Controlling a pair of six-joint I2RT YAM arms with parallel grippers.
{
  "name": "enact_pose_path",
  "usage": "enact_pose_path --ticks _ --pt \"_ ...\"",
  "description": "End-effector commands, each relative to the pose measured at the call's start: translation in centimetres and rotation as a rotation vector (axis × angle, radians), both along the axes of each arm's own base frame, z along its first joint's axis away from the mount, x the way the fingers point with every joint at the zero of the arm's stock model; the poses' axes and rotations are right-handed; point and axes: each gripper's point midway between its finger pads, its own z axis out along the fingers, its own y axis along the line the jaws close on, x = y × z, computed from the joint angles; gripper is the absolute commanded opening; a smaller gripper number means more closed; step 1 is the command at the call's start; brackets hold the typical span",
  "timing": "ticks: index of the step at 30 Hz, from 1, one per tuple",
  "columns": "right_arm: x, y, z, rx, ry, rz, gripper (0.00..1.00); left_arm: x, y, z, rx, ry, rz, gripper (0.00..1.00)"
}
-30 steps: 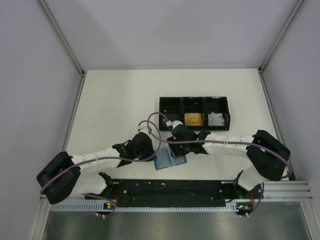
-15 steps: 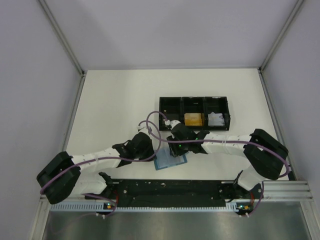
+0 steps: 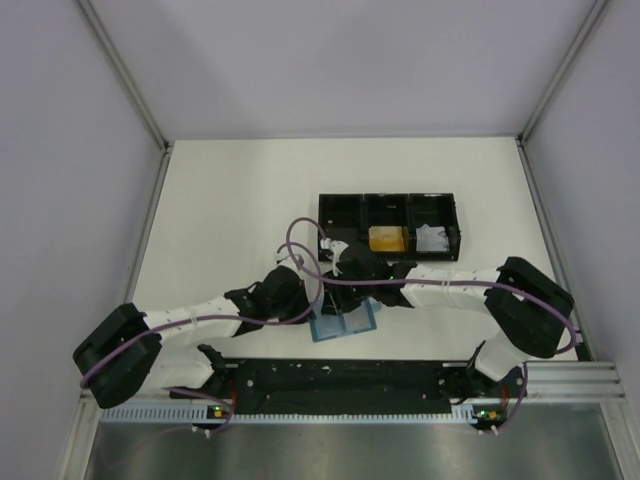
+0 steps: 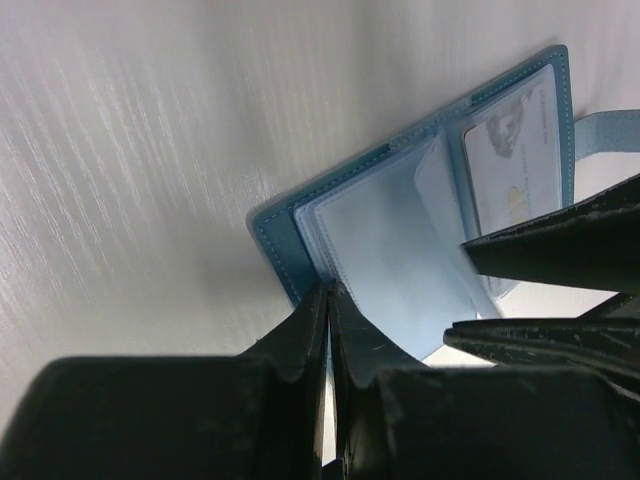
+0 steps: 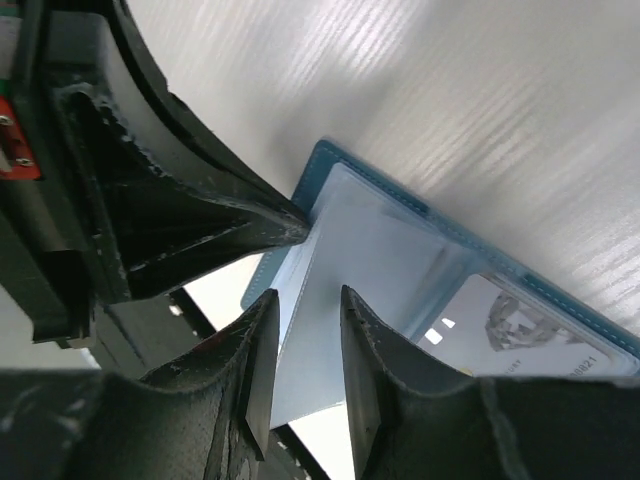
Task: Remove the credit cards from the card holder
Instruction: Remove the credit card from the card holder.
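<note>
Pale grey walls (image 3: 330, 60) closed in a white table (image 3: 230, 200), with both arms bolted at its near edge. The left arm (image 3: 190, 320) and the right arm (image 3: 450, 285) reached inward and met close to the front of the table.

Beyond them stood a long black tray (image 3: 388, 197) with three compartments. The card holder (image 3: 343, 322), teal with lighter blue inner faces, lay open and flat on the table just in front of the tray, between the two wrists.

The left gripper (image 4: 328, 300) had its fingers pressed together on the outer edge of the holder's left leaf. The right gripper (image 5: 308, 298) hung over the same leaf, fingers a narrow gap apart with a clear inner sleeve showing between them; whether they touched the sleeve could not be made out.

A pale card (image 4: 515, 160) with a gold chip sat tucked in the right leaf's pocket. An orange-gold card (image 3: 387, 239) lay in the tray's middle compartment, and a white wad of paper (image 3: 432, 238) in its right one.
</note>
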Motion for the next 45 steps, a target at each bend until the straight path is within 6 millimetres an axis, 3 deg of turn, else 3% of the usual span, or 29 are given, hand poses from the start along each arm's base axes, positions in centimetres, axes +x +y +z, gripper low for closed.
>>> enact_pose_path --ticks 1,8,13,18,22,28,34,45 --pt "0.4 3.3 4.0 0.138 -0.037 0.065 0.31 -0.7 0.6 -0.6 0.007 0.015 0.012 0.07" --pt "-0.5 4.6 4.4 0.173 0.002 0.131 0.36 0.7 2.9 1.7 -0.029 -0.098 0.171 0.19" --pt "0.5 3.1 4.7 0.125 -0.055 0.074 0.36 1.2 4.5 4.6 -0.080 -0.206 0.230 0.29" --pt "2.1 -0.5 4.2 0.096 -0.065 -0.019 0.36 0.7 1.6 8.6 -0.264 -0.240 0.137 0.39" --pt "2.5 -3.0 3.0 0.097 -0.040 -0.076 0.34 0.4 -1.4 9.9 -0.382 -0.197 0.066 0.41" --pt "2.9 -5.5 1.5 0.118 -0.010 -0.147 0.31 0.3 -5.6 9.3 -0.466 -0.093 -0.005 0.43" --pt "3.0 -6.6 0.1 0.133 0.018 -0.190 0.26 0.3 -8.5 7.5 -0.457 -0.016 -0.036 0.43" --pt "3.0 -7.3 -1.1 0.108 0.035 -0.210 0.19 0.6 -8.2 3.8 -0.379 0.032 0.010 0.42"
